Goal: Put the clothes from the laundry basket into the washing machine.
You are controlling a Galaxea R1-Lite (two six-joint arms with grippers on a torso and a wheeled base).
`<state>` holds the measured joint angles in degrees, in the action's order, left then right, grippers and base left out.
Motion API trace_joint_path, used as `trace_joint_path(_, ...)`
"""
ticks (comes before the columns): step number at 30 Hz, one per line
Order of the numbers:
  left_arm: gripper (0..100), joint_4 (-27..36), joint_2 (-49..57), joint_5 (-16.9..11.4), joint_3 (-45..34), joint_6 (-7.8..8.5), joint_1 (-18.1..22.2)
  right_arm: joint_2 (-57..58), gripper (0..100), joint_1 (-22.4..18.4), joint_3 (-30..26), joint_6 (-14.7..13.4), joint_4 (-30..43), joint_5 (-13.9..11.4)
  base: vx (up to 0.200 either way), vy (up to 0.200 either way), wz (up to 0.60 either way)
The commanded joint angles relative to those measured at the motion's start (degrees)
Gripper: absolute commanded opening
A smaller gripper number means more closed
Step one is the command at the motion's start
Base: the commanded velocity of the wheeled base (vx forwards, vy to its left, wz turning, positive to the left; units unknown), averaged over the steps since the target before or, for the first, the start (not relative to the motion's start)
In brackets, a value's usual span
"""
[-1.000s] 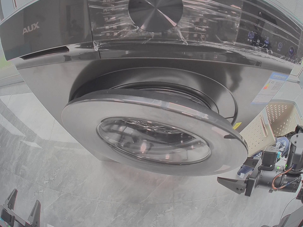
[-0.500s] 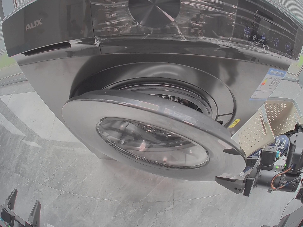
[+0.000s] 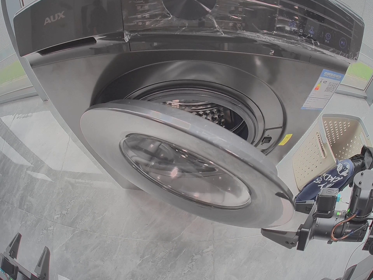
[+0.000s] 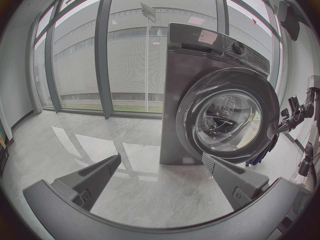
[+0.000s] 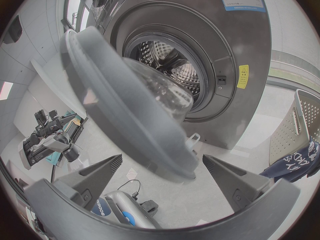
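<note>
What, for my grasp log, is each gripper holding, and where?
Nothing. Left gripper is open and empty; right gripper is open at the door rim, not clamping it.

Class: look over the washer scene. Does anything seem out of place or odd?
A dark blue garment droops over the laundry basket rim instead of lying inside. Crinkled plastic film covers the control panel of the washing machine.

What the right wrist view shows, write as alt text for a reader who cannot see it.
The round door of a washing machine stands partly open, its free edge between the open fingers of the right gripper, with the steel drum visible behind. To one side, a dark blue garment hangs from a perforated laundry basket.
</note>
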<state>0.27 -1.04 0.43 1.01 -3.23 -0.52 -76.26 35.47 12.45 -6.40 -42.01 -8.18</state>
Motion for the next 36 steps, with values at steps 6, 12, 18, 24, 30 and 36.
trace_joint_path(6, 100, 0.00, 1.04, 0.01, -0.92, -0.02, 0.00, -1.17, 100, -1.02, 1.97, -0.10, -0.09, 0.27, -0.167, 0.000, 0.00)
trace_joint_path(12, 100, 0.00, 1.04, 0.01, -0.92, -0.02, 0.00, -1.69, 100, 1.88, 1.62, -0.37, -0.09, 0.27, -0.033, 0.000, 0.00)
trace_joint_path(18, 100, 0.00, 1.04, 0.01, -0.92, -0.02, 0.00, -1.17, 100, 3.20, 0.30, -0.63, -0.18, 0.01, 0.000, 0.000, 0.00)
trace_joint_path(24, 100, 0.00, 1.04, 0.01, -0.92, -0.02, 0.00, -1.08, 100, 2.05, -1.99, -0.02, 0.00, 0.01, 0.000, 0.000, 0.00)
trace_joint_path(30, 100, 0.00, 1.04, 0.01, -0.92, -0.02, 0.00, -1.61, 100, -3.04, -4.80, 1.57, 0.70, 0.36, 0.000, 0.000, 0.00)
trace_joint_path(36, 100, 0.00, 1.04, 0.01, -0.92, -0.02, 0.00, -6.09, 100, -12.27, -5.06, 4.29, 0.08, 0.45, 0.000, 0.000, 0.00)
